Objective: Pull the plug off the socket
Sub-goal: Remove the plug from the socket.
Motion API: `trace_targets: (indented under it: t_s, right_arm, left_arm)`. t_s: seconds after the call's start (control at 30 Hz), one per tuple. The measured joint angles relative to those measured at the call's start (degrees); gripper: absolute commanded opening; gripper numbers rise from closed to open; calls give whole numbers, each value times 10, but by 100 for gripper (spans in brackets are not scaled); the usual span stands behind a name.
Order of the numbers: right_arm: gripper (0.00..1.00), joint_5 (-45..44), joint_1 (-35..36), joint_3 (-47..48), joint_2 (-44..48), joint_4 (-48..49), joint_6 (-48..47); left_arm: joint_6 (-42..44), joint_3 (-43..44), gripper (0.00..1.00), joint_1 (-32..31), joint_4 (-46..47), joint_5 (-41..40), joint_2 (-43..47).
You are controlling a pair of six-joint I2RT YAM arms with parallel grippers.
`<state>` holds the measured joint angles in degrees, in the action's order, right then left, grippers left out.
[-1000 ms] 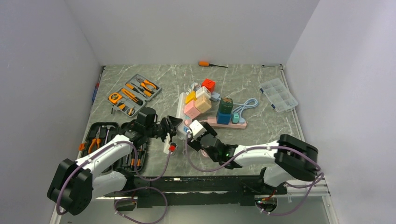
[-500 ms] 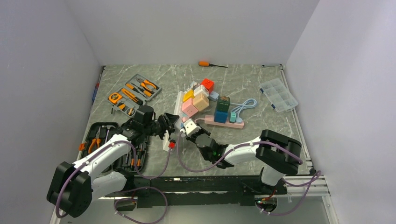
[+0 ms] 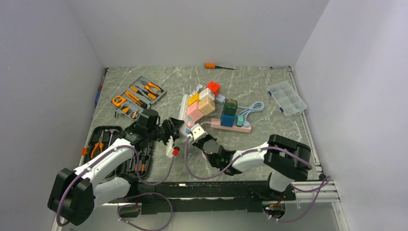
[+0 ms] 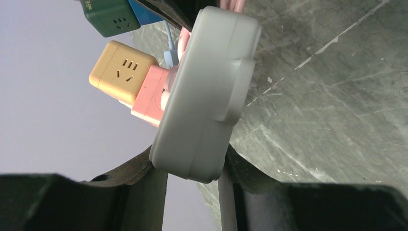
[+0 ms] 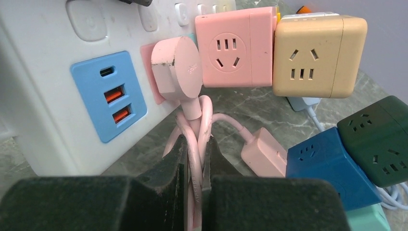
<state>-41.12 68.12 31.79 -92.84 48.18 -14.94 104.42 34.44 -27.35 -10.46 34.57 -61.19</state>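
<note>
The left pincer (image 4: 191, 166) is clamping one end of the long white plastic power strip (image 4: 207, 91), which is lying over the grey marbled tabletop (image 4: 327, 96). The right pincer (image 5: 196, 144) is pinching the thin pink cable (image 5: 204, 110) just below the round pink plug (image 5: 177, 67). The plug is sitting in the strip's socket, between a blue USB panel (image 5: 108, 94) and a pink cube adapter (image 5: 235, 45), which is touching a tan cube adapter (image 5: 312, 53).
</note>
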Motion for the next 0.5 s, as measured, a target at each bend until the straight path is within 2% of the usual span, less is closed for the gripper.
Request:
trace_targets:
  t_s: [0.3, 0.5]
  right_arm:
    - [0, 47, -33, -9, 39, -19, 78]
    - [0, 63, -42, -18, 50, -16, 91]
  left_arm:
    - [30, 1, 6, 0, -21, -13, 10]
    - [46, 10, 6, -1, -46, -21, 10]
